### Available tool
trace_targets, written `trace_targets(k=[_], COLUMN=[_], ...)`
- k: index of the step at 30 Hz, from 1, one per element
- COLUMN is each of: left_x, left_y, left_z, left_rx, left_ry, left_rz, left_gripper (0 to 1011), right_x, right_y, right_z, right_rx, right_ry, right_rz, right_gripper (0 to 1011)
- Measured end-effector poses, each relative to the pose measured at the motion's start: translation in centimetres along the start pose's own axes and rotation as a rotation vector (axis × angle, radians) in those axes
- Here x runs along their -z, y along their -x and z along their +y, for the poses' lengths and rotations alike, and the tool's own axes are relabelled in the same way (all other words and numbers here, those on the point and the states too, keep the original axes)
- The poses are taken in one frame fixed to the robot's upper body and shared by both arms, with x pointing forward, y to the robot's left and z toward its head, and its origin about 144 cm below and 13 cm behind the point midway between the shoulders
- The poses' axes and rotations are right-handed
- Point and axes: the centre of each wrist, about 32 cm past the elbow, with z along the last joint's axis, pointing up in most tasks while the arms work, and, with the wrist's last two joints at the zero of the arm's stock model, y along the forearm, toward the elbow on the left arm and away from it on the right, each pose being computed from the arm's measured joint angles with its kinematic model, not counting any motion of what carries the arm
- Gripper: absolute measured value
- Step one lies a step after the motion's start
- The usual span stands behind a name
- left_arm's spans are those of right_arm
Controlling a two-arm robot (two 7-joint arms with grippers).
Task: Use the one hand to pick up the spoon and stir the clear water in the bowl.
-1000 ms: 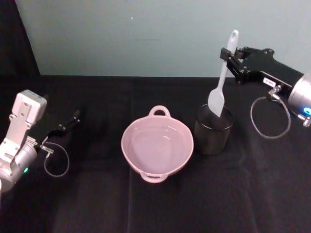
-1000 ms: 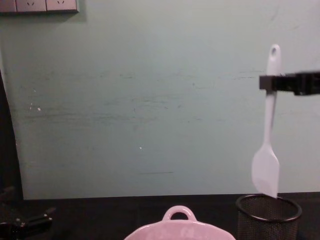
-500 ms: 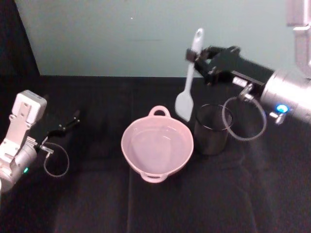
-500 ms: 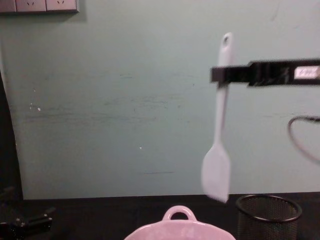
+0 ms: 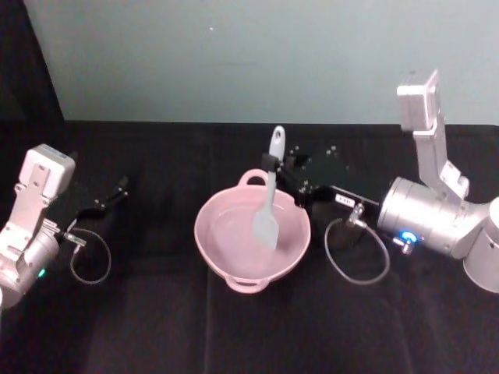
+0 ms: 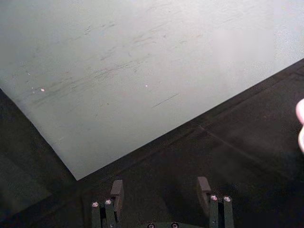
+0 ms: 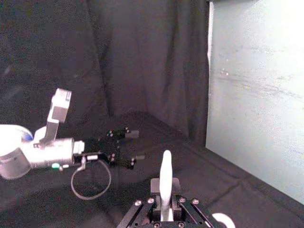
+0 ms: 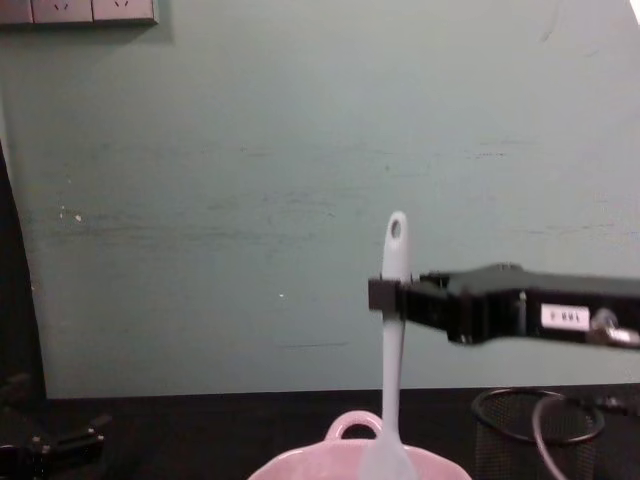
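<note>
Directly below the black two-finger right gripper [image 5: 271, 164] sits the pale pink scalloped bowl [image 5: 209, 248] on the black tablecloth [image 5: 234, 335]. The right gripper is clamped on the upper handle of the long white plastic spoon [image 5: 267, 209], just under the small hole at its end. The spoon hangs nearly upright from the fingers, its blade down inside the bowl below the rim; whether it touches the water cannot be told. The black wire-mesh cup [image 8: 500, 432] stands under the gripper's body, back toward its arm. Well apart to the right gripper's left, the left gripper [image 6: 160, 188] rests low by the table, fingers spread and empty. Beyond is the pale green wall [image 5: 234, 62].
</note>
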Motion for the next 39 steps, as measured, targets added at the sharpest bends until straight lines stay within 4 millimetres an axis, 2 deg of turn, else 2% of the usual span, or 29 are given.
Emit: trace_targets(k=[7, 11, 21, 32, 39], left_x=[0.0, 0.0, 0.0, 0.0, 0.0], left_y=[0.0, 0.0, 0.0, 0.0, 0.0], left_z=[0.0, 0.0, 0.0, 0.0, 0.0], left_rx=[0.0, 0.0, 0.0, 0.0, 0.0], left_ry=[0.0, 0.0, 0.0, 0.0, 0.0], left_rz=[0.0, 0.0, 0.0, 0.0, 0.0], left_gripper=[1011, 1011, 1011, 1011, 1011], right_x=[1.6, 2.2, 3.4, 4.9, 5.0], right_y=[0.8, 1.3, 2.1, 2.4, 2.1], right_z=[-0.7, -0.3, 2.1, 6.0, 7.1], right_rx=[-0.026, -0.044, -0.051, 0.089, 0.194], right_ry=[0.003, -0.006, -0.038, -0.09, -0.077], right_rz=[-0.009, 0.003, 0.011, -0.053, -0.092], right_gripper=[127, 127, 127, 127, 127])
